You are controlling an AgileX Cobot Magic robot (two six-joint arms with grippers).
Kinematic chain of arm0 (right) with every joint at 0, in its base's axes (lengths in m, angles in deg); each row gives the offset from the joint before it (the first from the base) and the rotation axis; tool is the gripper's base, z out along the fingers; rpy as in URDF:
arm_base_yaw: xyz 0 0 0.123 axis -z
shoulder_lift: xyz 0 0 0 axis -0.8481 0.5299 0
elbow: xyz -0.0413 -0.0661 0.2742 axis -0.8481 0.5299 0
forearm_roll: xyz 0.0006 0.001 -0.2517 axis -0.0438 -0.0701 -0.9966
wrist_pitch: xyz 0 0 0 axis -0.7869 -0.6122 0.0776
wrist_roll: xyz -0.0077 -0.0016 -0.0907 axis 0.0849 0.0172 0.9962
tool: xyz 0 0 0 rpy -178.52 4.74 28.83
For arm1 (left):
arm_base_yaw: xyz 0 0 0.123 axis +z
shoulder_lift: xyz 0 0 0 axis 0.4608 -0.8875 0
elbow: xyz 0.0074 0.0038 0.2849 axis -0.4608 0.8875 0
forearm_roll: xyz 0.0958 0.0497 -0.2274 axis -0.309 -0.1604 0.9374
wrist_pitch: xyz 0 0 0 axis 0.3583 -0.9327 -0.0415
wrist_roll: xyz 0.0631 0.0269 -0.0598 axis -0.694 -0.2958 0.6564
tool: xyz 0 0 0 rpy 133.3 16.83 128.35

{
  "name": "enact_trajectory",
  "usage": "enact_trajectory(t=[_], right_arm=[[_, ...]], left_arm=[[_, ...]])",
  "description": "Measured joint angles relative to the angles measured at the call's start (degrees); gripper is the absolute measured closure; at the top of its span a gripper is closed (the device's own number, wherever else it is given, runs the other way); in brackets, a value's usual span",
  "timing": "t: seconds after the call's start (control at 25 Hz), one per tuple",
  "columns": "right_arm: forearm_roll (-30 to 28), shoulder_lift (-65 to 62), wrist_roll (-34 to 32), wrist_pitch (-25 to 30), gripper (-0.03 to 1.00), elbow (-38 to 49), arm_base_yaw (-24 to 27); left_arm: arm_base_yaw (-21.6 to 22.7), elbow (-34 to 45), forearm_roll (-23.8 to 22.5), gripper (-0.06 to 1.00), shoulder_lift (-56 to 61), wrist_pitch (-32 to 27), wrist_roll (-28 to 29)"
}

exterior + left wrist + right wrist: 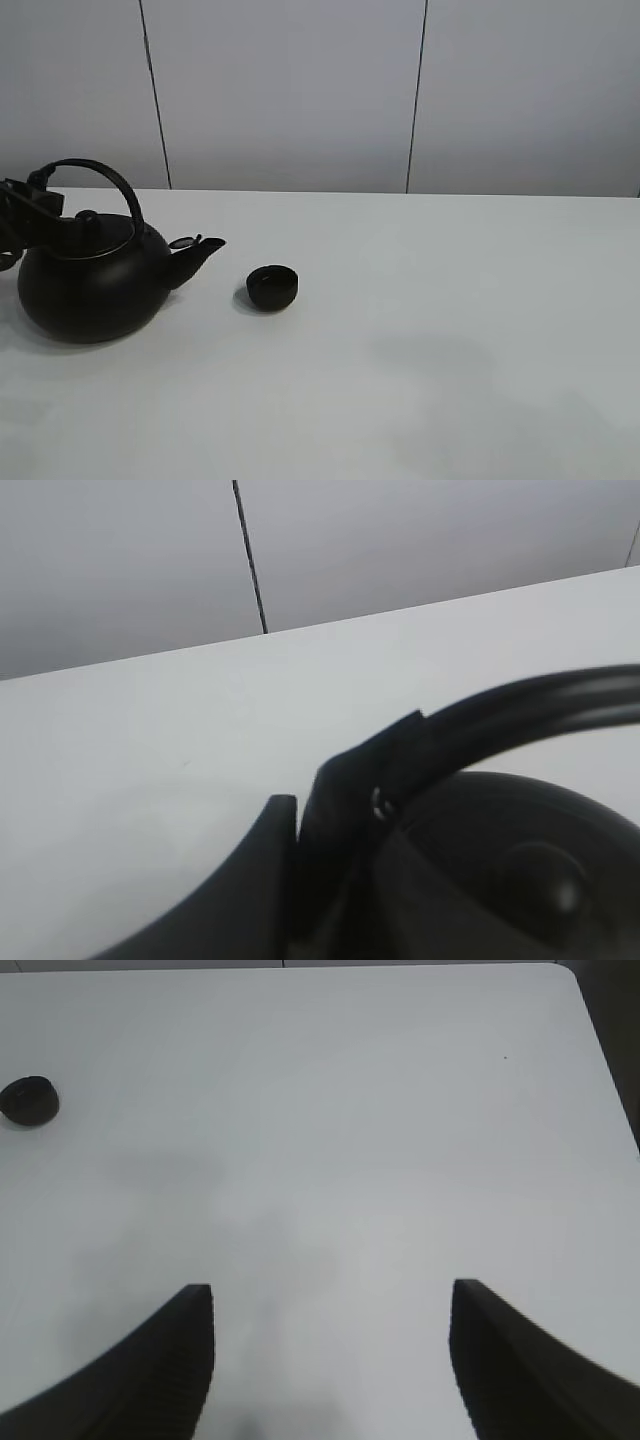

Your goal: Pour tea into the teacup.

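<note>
The big round black kettle [90,285] stands at the table's left, its spout [200,252] pointing right toward the teacup [272,287]. The teacup is small, low and matte black, a short gap right of the spout. My left gripper [35,212] is shut on the left part of the kettle's arched handle [100,170]. The left wrist view shows my left gripper [300,815] clamped on the handle [540,702] above the lid [540,880]. My right gripper [332,1288] is open and empty above bare table, with the teacup [30,1100] far off. It is out of the exterior high view.
The white table [450,330] runs wide to the right of the cup. Its far edge meets a grey panelled wall [300,90]. The right wrist view shows the table's rounded corner and side edge [600,1050].
</note>
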Motion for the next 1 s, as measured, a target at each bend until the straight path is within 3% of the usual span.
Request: enact_trajectory(t=[0.32,1.0], right_arm=[[0.0,0.0,0.0,0.0,0.5,0.0,0.0],[0.0,0.0,0.0,-0.1,0.5,0.0,0.0]], left_arm=[[0.0,-0.3,0.1,0.69,0.4,1.8,4.2],[0.0,10.8,2.3,0.66,8.7,6.0,7.7]])
